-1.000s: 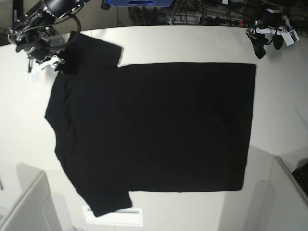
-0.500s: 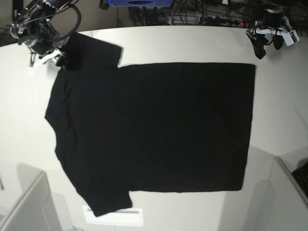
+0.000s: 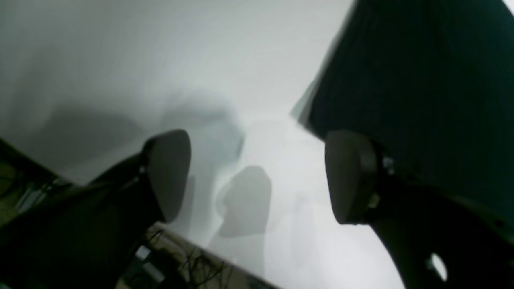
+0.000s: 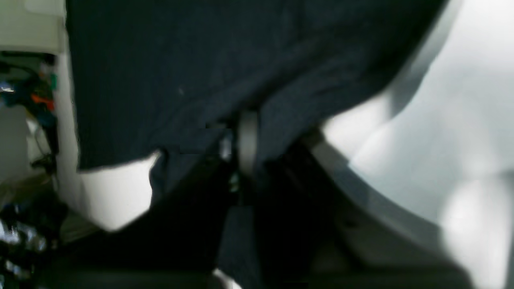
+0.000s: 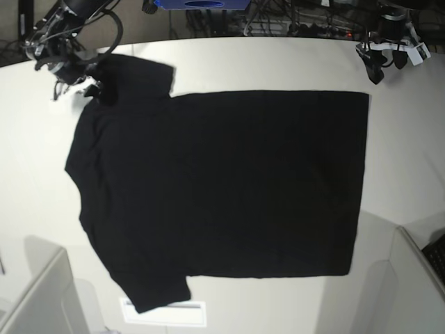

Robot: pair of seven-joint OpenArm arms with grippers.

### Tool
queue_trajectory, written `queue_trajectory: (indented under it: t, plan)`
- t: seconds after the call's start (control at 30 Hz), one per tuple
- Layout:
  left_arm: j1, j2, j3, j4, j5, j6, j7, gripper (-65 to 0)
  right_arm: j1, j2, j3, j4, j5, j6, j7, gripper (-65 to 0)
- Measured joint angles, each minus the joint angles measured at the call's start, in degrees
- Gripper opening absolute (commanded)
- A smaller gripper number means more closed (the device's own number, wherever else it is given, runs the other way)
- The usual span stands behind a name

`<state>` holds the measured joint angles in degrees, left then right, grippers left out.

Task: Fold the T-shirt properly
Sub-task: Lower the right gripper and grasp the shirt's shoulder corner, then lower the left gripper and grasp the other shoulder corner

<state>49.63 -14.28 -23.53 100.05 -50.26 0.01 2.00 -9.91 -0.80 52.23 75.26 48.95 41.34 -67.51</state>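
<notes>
The black T-shirt [image 5: 222,184] lies spread flat on the white table [image 5: 278,62], with its sleeves at the left of the base view. My right gripper [image 5: 90,86] is at the far left sleeve and is shut on its edge. In the right wrist view the jaws [image 4: 247,148] pinch black cloth [image 4: 192,64]. My left gripper [image 5: 375,72] hangs open over bare table, just beyond the shirt's far right corner. In the left wrist view its fingers [image 3: 168,172] stand wide apart and empty, with the shirt's corner [image 3: 421,80] beside the right finger. No print shows.
A white label [image 5: 164,313] lies at the table's front edge under the near sleeve. Grey partitions stand at the front left [image 5: 42,299] and front right [image 5: 417,278]. A blue box [image 5: 201,3] and cables lie behind the table.
My right gripper has moved a little to the right in the base view and has shut on the sleeve edge. The left arm and the rest of the shirt have not moved.
</notes>
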Motion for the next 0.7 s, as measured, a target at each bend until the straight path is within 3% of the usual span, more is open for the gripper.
queue_trajectory:
  t: [0.17,0.33,0.47,0.7]
  plan:
    - [-3.06,0.79,0.04,-1.09,-0.26,-0.02,0.87,-14.8,0.20,0.02,0.00,0.00,0.00,0.00,-0.26,-65.0]
    - [-10.88,3.28,-0.57,-1.99,-0.20,0.17,14.75,-14.8,0.15,0.02,0.00,0.02,0.02,-0.04,-0.52,-65.0]
    - [-16.33,4.79,-0.92,-4.13,-0.39,-0.44,18.23,-15.0,0.13,0.02,0.00,0.04,0.02,-0.04,-0.59,-65.0]
    - [-18.18,5.07,-1.18,-8.00,-5.18,-1.57,17.66,-28.6,-0.02,0.02,0.00,0.04,0.04,-0.04,-0.46,-65.0]
